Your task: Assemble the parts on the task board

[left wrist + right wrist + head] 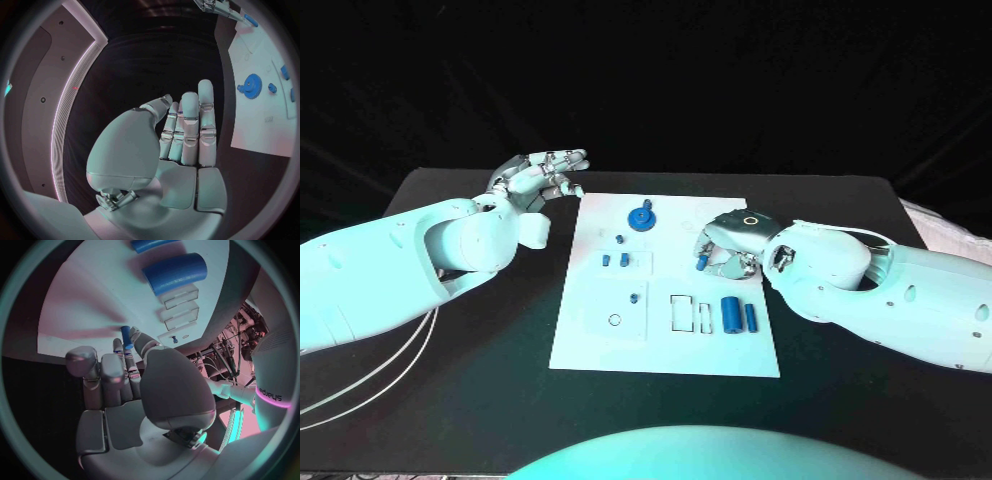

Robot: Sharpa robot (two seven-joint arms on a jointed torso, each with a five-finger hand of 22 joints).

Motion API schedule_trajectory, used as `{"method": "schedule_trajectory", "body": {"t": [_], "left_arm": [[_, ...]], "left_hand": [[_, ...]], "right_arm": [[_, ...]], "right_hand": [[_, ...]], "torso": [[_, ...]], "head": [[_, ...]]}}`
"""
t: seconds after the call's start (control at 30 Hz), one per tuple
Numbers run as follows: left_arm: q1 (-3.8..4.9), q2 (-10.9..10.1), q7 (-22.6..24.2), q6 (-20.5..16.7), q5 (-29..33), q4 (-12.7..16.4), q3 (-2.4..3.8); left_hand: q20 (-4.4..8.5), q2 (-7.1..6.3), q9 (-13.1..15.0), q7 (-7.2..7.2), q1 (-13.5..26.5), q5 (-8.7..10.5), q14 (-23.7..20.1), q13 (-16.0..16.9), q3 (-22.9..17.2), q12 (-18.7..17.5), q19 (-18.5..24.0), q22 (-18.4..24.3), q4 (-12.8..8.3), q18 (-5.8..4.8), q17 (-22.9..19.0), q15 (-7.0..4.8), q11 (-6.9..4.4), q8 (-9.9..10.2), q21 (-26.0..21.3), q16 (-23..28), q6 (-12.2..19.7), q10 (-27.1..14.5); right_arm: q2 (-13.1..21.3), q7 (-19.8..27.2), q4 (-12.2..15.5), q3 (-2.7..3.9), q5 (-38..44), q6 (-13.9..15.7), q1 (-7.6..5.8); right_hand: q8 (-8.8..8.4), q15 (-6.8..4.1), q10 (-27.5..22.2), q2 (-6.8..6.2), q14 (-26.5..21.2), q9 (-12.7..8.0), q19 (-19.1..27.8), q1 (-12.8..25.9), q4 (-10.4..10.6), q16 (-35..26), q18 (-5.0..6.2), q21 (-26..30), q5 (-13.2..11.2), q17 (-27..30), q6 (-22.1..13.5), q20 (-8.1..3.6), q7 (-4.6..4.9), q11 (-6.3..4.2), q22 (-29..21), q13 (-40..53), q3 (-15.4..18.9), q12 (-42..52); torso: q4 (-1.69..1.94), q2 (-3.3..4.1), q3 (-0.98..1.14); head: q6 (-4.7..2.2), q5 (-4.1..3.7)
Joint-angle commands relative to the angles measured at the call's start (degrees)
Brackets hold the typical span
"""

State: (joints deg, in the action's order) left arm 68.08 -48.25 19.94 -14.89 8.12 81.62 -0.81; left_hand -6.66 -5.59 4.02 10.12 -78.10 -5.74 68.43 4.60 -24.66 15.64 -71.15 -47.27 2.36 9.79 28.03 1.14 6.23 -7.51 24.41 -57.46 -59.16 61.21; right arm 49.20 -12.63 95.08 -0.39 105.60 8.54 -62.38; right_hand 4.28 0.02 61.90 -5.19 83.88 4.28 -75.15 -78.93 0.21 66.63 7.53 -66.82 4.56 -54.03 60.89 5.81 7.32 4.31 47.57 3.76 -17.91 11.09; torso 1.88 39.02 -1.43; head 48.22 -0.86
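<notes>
While left robot hand [538,177] idles empty, right robot hand [730,250] pinches blue peg [702,263].

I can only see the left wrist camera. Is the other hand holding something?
Observer: Yes. The right hand pinches a small blue peg in its fingers, over the white task board.
Child: Are there big pieces I can't see?
Observer: A thick blue cylinder lies on the board's near right part.
Child: Is it all alone?
Observer: No, a thin blue rod lies right beside it.
Child: Where could it go?
Observer: Maybe the rectangular slot on the cylinder's other side, though I can't tell if it fits.
</notes>
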Motion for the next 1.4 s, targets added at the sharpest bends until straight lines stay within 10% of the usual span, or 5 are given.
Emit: {"method": "schedule_trajectory", "body": {"t": [0.03,0.4,0.73,1.4], "left_arm": [[-0.01,0.08,0.26,1.14,-0.37,0.06,0.03],[-0.01,0.14,0.14,1.24,-0.38,-0.06,0.02],[-0.03,0.11,-0.02,1.35,-0.54,-0.29,0.0],[-0.07,0.15,-0.45,1.64,-0.57,-0.22,-0.05]], "left_hand": [[-0.01,-0.01,-0.05,0.11,-0.43,0.15,-0.38,0.03,0.06,0.38,-0.47,0.1,-0.39,0.62,-0.09,-0.02,-0.13,-0.23,-0.2,-0.27,0.39,-0.44],[-0.01,-0.01,-0.05,0.11,-0.43,0.15,-0.38,0.03,0.06,0.38,-0.47,0.1,-0.39,0.62,-0.09,-0.02,-0.13,-0.23,-0.2,-0.27,0.39,-0.44],[0.0,0.04,-0.04,0.11,-0.55,0.14,-0.41,0.04,0.07,0.53,-0.52,0.14,-0.56,0.61,-0.14,-0.02,-0.13,-0.31,-0.26,-0.3,0.37,-0.48],[0.02,0.01,-0.04,0.1,-0.69,0.14,-0.44,0.03,0.08,0.62,-0.55,0.17,-0.75,0.62,-0.17,-0.03,-0.15,-0.37,-0.29,-0.32,0.36,-0.52]], "right_arm": [[-0.34,1.38,-0.37,-0.02,0.27,-1.19,0.2],[-1.18,1.77,-1.38,-0.03,0.14,0.29,0.45],[-0.62,0.54,-0.06,0.09,-0.98,8.04,0.73],[-2.45,1.01,7.65,0.88,-13.51,6.68,0.43]], "right_hand": [[0.37,-0.57,1.19,0.8,1.18,0.12,-0.74,-0.13,-0.02,0.47,-0.09,-0.45,-0.09,-0.28,1.07,-0.16,-0.11,-0.26,0.57,-0.12,-0.91,0.19],[1.1,-1.02,5.03,1.73,1.69,0.44,-1.87,-0.01,0.09,2.15,-0.51,-2.06,-1.24,-2.18,4.25,-0.65,-0.46,-0.78,3.03,-0.05,-3.5,-0.33],[1.51,-1.57,6.99,2.53,1.85,0.69,-2.67,0.17,0.32,3.26,-0.78,-3.28,-1.72,-3.38,5.66,-1.14,-0.79,-1.26,4.85,0.01,-4.87,-0.86],[1.28,-1.64,7.09,2.41,1.72,0.65,-2.58,0.45,0.42,3.19,-0.73,-3.16,-1.71,-3.11,5.45,-1.32,-0.56,-1.18,4.48,-0.05,-5.24,-1.49]], "torso": [[0.0,0.01,-0.01],[-0.08,0.0,0.0],[0.0,-0.04,0.03],[0.09,-0.11,-0.08]], "head": [[0.16,0.04],[0.43,-0.09],[0.5,-0.15],[0.63,0.53]]}}
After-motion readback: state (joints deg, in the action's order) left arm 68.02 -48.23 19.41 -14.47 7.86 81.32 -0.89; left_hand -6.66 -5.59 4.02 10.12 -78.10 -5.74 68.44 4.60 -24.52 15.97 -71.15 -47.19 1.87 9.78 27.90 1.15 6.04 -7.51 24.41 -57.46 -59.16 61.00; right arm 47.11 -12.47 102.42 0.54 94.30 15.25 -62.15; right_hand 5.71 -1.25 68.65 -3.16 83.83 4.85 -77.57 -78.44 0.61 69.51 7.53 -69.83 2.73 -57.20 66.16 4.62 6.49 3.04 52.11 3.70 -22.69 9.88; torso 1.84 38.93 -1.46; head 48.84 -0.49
